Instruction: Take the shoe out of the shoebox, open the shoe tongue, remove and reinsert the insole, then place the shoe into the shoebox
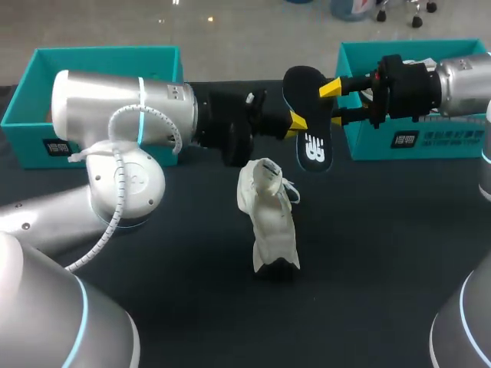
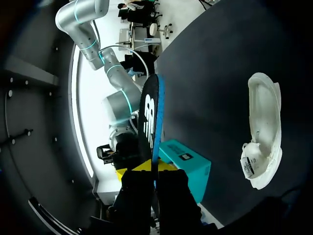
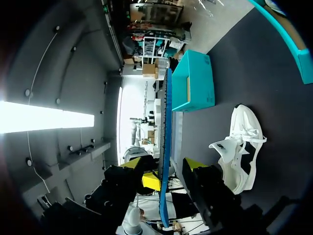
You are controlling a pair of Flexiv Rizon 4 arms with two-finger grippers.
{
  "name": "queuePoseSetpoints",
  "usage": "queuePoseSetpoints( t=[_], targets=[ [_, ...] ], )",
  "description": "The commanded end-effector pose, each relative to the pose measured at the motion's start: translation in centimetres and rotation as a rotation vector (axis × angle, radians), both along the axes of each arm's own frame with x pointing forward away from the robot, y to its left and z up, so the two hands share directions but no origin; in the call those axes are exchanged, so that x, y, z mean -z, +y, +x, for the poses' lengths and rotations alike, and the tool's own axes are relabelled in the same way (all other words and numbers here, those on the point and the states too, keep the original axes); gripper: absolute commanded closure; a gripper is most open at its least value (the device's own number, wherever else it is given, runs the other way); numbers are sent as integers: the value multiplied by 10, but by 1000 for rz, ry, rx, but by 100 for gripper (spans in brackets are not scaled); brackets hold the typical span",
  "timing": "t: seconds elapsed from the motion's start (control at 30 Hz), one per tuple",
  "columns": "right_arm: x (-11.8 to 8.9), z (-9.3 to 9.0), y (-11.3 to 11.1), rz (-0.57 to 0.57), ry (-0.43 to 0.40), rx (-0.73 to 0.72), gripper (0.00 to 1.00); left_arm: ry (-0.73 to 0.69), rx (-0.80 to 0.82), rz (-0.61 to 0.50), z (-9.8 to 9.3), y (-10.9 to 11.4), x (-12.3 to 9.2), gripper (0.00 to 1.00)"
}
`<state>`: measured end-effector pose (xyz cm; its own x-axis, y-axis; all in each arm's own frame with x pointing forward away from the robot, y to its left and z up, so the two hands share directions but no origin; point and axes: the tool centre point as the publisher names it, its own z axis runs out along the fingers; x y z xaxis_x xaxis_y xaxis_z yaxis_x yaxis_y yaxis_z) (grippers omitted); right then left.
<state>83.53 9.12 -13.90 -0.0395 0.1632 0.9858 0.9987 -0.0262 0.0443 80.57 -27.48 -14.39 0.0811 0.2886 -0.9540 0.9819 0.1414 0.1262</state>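
Left gripper [image 1: 295,123] clamped on insole [image 1: 313,147], held in the air over white shoe [image 1: 270,222] lying on the surface [image 1: 376,253]; right gripper [image 1: 332,103] released, fingers straddling the insole's upper end.

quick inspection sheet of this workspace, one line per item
surface: dark table, no spills seen
job's things: white shoe on the table, outside the left box and right box; insole held in the air above the shoe
clutter: nothing seen
grippers: left gripper shut on the insole; right gripper open, one finger on either side of the insole
cables: white coiled cable on the left arm, apart from the shoe
surroundings: chair wheels on the floor behind the table, people and desks in the room
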Motion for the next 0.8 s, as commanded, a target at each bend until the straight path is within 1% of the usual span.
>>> queuePoseSetpoints(
  t=[0.03, 0.1, 0.17, 0.2, 0.27, 0.3, 0.47, 0.5, 0.53, 0.67, 0.8],
  targets=[
    [2, 5, 3, 2, 1, -5, 58, -3, -14, 1, -1, -8, 1, 100],
    [2, 5, 4, 3, 1, -8, 59, -6, -17, 0, 0, -10, 0, 100],
    [2, 6, 4, 3, 1, -9, 62, -9, -18, -2, 0, -12, -1, 100],
    [3, 6, 4, 0, 1, -9, 67, -9, -19, -3, 0, -12, -1, 100],
    [3, 6, 3, -1, 1, -7, 90, -10, -20, -4, 0, -12, -2, 100],
    [3, 6, 2, -2, 0, -3, 100, -10, -21, -5, 0, -12, -2, 100],
    [4, 7, 0, -6, -5, 4, 100, -3, -35, 20, 1, -10, -1, 100],
    [5, 8, 0, -7, -7, 9, 100, -1, -36, 35, 0, -9, -1, 73],
    [5, 8, -1, -7, -7, 10, 100, 8, -37, 42, 0, -7, -1, 0],
    [9, 9, -3, -3, -5, 15, 100, 28, -34, 87, 0, 3, -2, 0],
    [13, 11, -5, -8, -2, 11, 100, 50, -46, 176, 2, 15, -5, 0]
  ],
)
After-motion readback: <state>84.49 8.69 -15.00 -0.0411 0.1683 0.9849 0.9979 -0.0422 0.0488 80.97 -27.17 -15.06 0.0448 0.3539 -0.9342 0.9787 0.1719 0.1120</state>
